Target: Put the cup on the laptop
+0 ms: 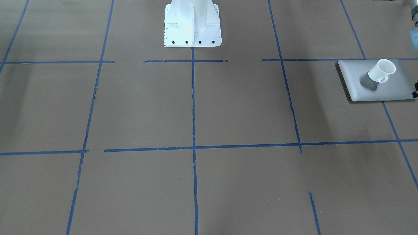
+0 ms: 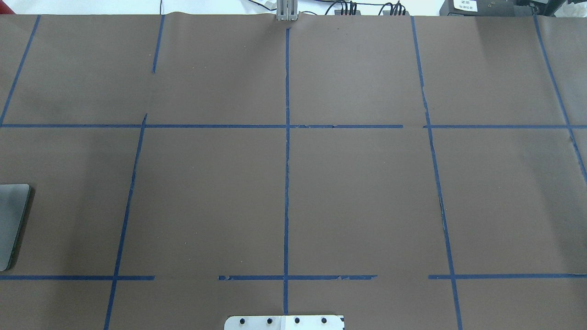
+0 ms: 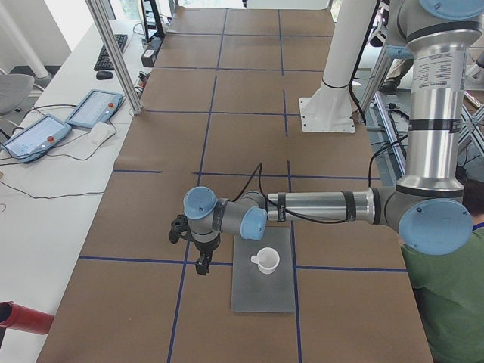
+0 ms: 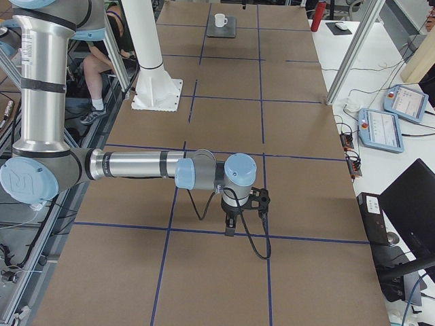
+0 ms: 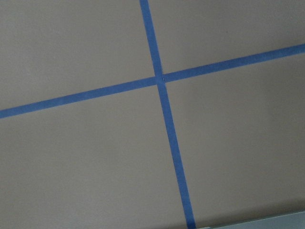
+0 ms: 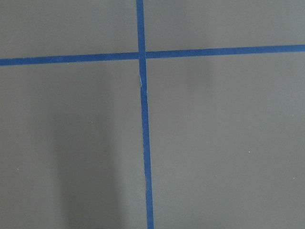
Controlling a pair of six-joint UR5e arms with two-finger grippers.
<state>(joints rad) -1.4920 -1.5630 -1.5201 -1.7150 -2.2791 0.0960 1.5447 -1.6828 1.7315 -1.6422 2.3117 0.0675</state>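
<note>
The white cup (image 1: 382,71) stands upright on the silver-grey laptop (image 1: 365,88), handle toward the operators' side. It also shows in the exterior left view (image 3: 265,260) on the laptop (image 3: 263,291), and far off in the exterior right view (image 4: 220,20). My left gripper (image 3: 201,265) hangs over the table just beside the laptop, apart from the cup; I cannot tell whether it is open or shut. My right gripper (image 4: 230,231) points down over bare table at the other end; I cannot tell its state. Only the laptop's corner (image 2: 11,220) shows in the overhead view.
Brown paper with a blue tape grid (image 1: 193,147) covers the table. The robot's white base (image 1: 192,24) stands at the middle of its side. Tablets and cables (image 3: 91,110) lie on the side table.
</note>
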